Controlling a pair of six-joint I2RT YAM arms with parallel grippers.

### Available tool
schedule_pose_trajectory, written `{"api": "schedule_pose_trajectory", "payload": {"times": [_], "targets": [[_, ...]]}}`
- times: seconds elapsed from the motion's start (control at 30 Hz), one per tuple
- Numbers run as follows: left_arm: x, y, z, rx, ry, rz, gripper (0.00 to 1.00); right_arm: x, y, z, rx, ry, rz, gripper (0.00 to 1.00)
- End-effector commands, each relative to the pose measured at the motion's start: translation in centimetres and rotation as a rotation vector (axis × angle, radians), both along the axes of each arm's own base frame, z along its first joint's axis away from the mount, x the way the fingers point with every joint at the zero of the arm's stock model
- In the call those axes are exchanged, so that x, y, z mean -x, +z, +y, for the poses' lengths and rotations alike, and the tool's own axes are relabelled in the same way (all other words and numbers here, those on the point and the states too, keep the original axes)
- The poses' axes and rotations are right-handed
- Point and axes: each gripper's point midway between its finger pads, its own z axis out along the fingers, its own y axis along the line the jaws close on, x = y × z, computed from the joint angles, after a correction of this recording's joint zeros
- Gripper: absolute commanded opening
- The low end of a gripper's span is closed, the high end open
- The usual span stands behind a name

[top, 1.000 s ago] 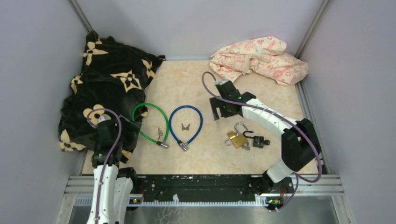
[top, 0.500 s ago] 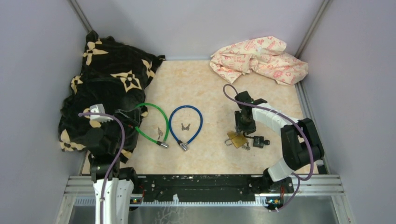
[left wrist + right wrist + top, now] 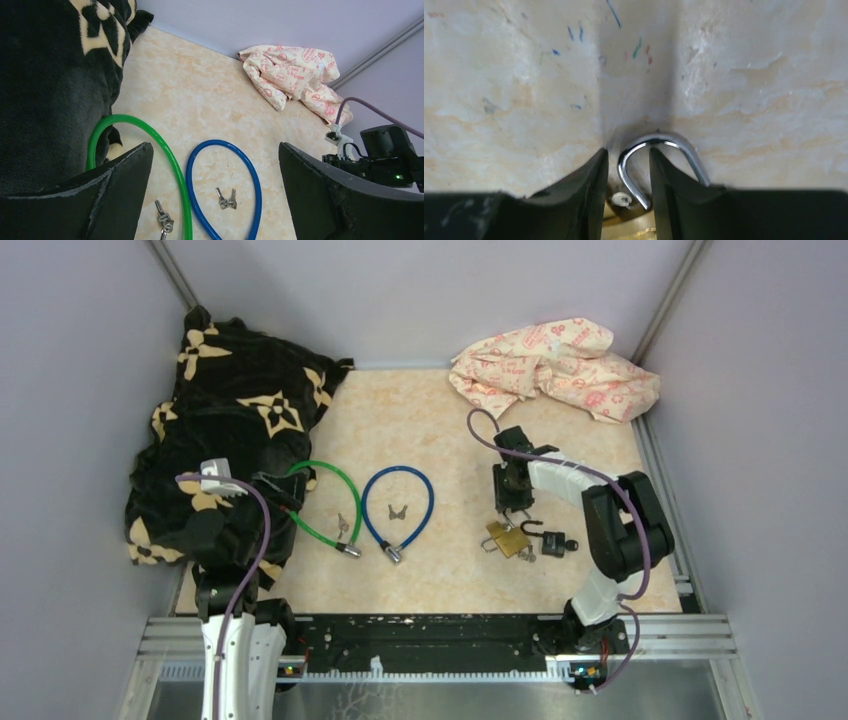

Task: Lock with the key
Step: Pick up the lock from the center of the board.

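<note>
**Left side.** The left claw hangs wide apart and holds nothing. It is above the green cable lock, at the edge of the black blanket. The blue cable lock lies just beside the green one, with loose keys inside its loop. This arm is well apart from the work, so it braces nothing.

**Right side.** The brass padlock lies flat on the surface with its shackle sprung open. The right claw is set narrow and straddles the shackle's free leg, with slim gaps visible on both sides, so nothing is gripped yet.

**Hazards, as judged:**
- The chrome leg is round and slick, so an off-centre squeeze could make it squirt out.
- Pushing the shackle home against an unheld body may skid the padlock into the black padlock just beside it.
- The free leg may miss its hole and jam on the brass.
- What seem to be small keys lie at the body's near edge. Whether one is seated in the keyway cannot be told.
</note>
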Motion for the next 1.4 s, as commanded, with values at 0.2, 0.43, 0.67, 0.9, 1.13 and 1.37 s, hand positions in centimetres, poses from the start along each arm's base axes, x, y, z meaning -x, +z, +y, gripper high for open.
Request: {"api": "schedule_pose_trajectory", "payload": {"times": [0.2, 0.43, 0.67, 0.9, 1.13, 1.37], "targets": [[-0.1, 0.8, -1.3, -0.019, -0.087, -0.053, 0.99, 0.5, -1.4, 2.6, -0.125, 0.015, 0.085, 0.0], [0.2, -0.3, -4.9, 0.027, -0.294, -0.027, 0.9, -1.5, 6.5, 7.3, -0.409, 0.101, -0.175, 0.0], [4.0, -4.7, -15.0, -0.331, -0.822, -0.178, 0.83, 1.1, 10.5, 11.7, -0.622, 0.306, -0.289, 0.0], [8.9, -8.2, -19.9, -0.93, -1.314, -0.884, 0.92, 8.0, 11.7, 17.0, -0.805, 0.765, -0.322, 0.0], [9.1, -10.3, -20.7, -1.02, -1.406, -0.967, 0.92, 12.2, 13.6, 20.7, -0.905, 1.057, -0.346, 0.0], [9.6, -11.3, -20.8, -1.077, -1.449, -0.987, 0.79, 14.6, 12.4, 22.7, -0.921, 1.215, -0.278, 0.0]]}}
